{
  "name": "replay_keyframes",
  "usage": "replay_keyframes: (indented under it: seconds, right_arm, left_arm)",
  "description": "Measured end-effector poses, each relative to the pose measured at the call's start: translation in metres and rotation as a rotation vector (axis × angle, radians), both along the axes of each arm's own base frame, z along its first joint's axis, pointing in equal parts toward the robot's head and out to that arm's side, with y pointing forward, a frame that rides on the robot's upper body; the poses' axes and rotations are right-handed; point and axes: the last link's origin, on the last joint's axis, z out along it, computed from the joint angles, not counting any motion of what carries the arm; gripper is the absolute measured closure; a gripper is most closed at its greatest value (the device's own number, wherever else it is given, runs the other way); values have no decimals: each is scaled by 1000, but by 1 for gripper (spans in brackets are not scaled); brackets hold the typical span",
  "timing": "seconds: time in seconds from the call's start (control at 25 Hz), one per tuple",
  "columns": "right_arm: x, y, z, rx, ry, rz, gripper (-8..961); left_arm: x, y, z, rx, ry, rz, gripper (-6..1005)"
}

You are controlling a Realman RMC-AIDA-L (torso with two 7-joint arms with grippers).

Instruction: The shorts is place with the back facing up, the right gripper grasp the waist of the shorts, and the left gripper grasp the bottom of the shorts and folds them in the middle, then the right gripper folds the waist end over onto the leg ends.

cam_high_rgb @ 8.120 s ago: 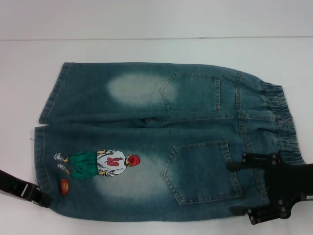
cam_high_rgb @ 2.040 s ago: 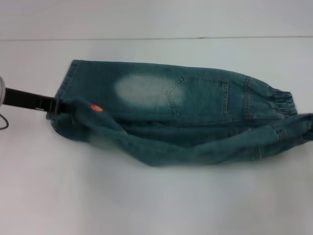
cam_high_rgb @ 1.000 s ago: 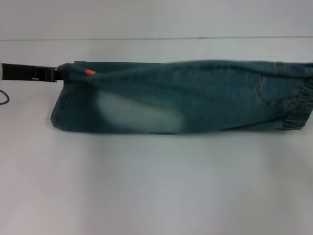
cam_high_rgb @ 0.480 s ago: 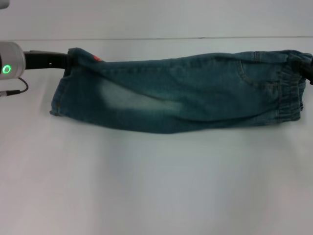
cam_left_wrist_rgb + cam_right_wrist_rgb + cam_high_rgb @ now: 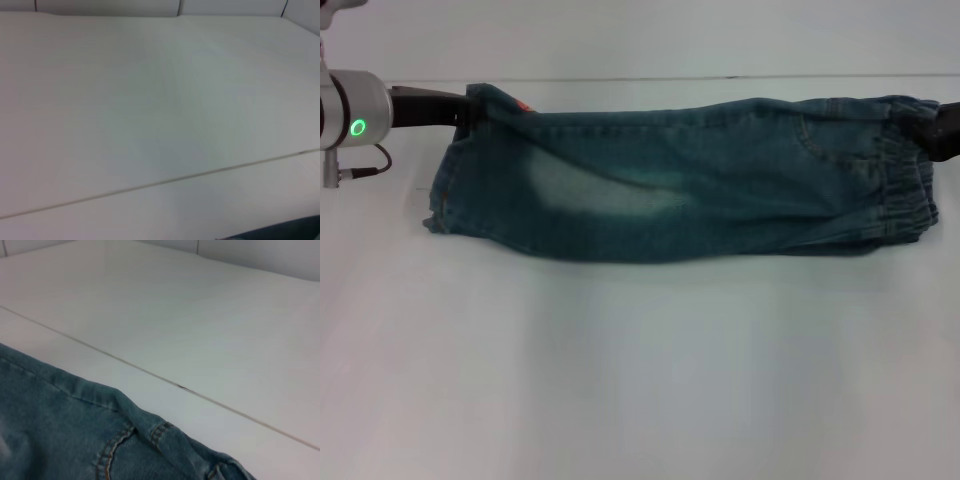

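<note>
We find the left claw (image 5: 460,108) at about ten o'clock in the head view, its silver-white wrist with the green light just outboard, and its black fingers closed on the upper corner of the leg hems (image 5: 442,190) of the shorts (image 5: 690,200). The right claw (image 5: 938,128) shows only as a dark tip at about two o'clock, at the frame's edge, touching the gathered waistband (image 5: 905,180); we judge it to be gripping the waist, though we cannot tell how its fingers stand. Between the two claws the shorts lie as one long band across the far half of the white desk (image 5: 640,380), folded lengthwise with one leg over the other, a pale bleached patch (image 5: 595,192) facing up and a sliver of the orange print (image 5: 523,106) beside the left claw. The lower edge sags in a shallow curve, which we read as soft yet fairly weighty denim, limp between supports. The right wrist view shows stitched denim (image 5: 90,440) close under that arm. In our judgement the lengthwise fold is done and the waist-over-hem fold remains. For that, the waistband's top corner suits best: the elastic bunches thickly and gives firm purchase, whereas a single layer could let the under layer slip away.
</note>
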Motion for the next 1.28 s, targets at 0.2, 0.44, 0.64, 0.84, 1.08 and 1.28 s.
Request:
replay_keyframes:
  seconds: [0.2, 0.44, 0.64, 0.84, 1.08, 1.28]
  right_arm:
    - [-7, 3, -8, -31, -9, 16, 861]
    - [-13, 8, -19, -54, -46, 10, 676]
    - [-12, 9, -20, -48, -51, -7, 561]
    - [-7, 6, -16, -35, -54, -22, 425]
    - [-4, 3, -17, -42, -49, -29, 178]
    - [-10, 0, -11, -69, -24, -34, 32]
  left_arm:
    - [-8, 1, 5, 2, 20, 21, 923]
    - [-21, -1, 15, 6, 29, 50, 813]
    - [-24, -4, 16, 8, 28, 50, 642]
    - [-20, -6, 13, -12, 22, 18, 446]
    - [-15, -8, 12, -23, -1, -14, 278]
    - [-11, -12, 11, -47, -30, -44, 167]
